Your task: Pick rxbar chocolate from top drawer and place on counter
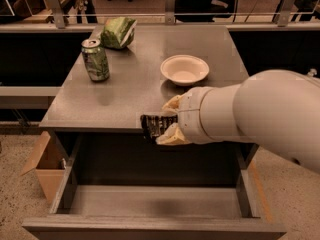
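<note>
- Gripper [169, 122]: at the surface's front edge, right of middle, above the open drawer. Fingers [172, 104] are clamped on the bar's right end.
- Bar [150, 125]: held in the air, level with the front edge, out of the drawer and not yet on the surface.
- Drawer [150, 201]: pulled out below the gripper.
- Surface [130, 89]: can [95, 60] near the left edge, bowl [184, 69] right of middle, bag [119, 32] near the back left corner.
- Step, as judged: pick done, carry to the surface in hand.
- Next move calls for lifting over the front edge, lowering onto the bare front part short of the bowl, then releasing.
</note>
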Controlling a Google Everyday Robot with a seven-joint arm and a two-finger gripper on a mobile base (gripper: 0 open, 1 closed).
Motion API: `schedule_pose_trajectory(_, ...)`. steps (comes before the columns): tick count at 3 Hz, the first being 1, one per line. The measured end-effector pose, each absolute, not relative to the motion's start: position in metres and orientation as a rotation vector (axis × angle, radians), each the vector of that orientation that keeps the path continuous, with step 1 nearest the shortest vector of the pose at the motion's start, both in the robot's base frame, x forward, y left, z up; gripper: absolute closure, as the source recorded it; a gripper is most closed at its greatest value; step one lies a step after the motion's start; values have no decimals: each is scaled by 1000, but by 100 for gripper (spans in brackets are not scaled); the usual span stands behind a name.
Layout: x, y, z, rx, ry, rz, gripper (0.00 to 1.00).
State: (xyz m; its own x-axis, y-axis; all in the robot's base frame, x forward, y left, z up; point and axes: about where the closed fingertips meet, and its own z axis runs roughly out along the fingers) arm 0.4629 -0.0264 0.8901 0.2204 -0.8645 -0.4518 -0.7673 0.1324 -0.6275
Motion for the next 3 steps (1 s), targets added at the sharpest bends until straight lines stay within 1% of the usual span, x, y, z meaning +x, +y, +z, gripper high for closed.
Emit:
schedule_pose_trajectory(1,478,3,894,-1718,1469,-98,100)
schedule_pose_trajectory(3,524,42,884,-1795,1411,-3,100)
